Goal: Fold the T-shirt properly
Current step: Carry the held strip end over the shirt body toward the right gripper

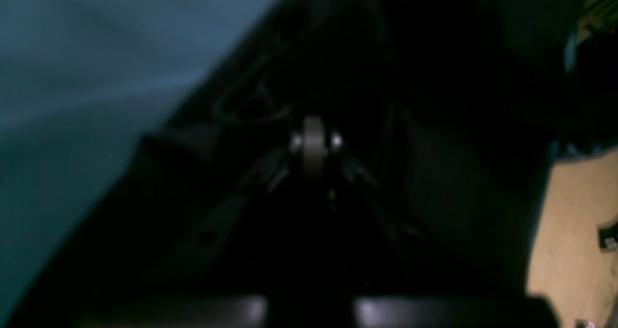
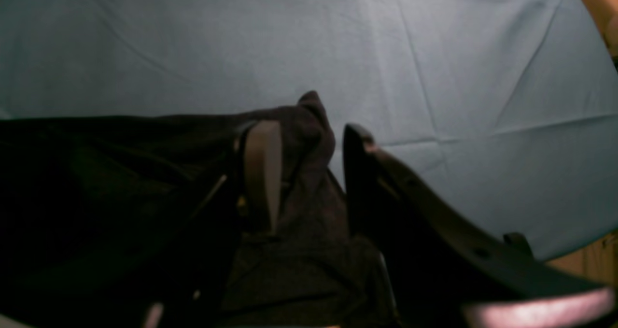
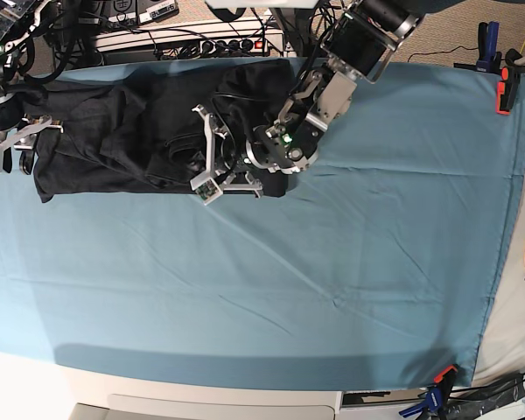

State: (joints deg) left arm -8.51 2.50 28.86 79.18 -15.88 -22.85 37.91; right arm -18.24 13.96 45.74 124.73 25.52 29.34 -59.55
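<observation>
1. Nearest me in the base view is bare teal table cloth (image 3: 271, 289), wrinkled, held at its near right corner by a clamp (image 3: 439, 391).
2. Further back, the T-shirt (image 3: 131, 131) lies crumpled across the cloth's far left part, dark and bunched, with no print that I can make out.
3. My left gripper (image 3: 212, 157) is above the shirt's right end. The left wrist view is dark and blurred, filled with black fabric, but its fingers read as fully closed; whether they pinch cloth I cannot tell.
4. My right gripper (image 2: 309, 173) is at the shirt's left end, at the cloth's left edge. In the right wrist view its fingers (image 2: 263, 168) stand partly apart with nothing between them.
5. Beyond the table I see cables and a power strip (image 3: 192, 39).
</observation>
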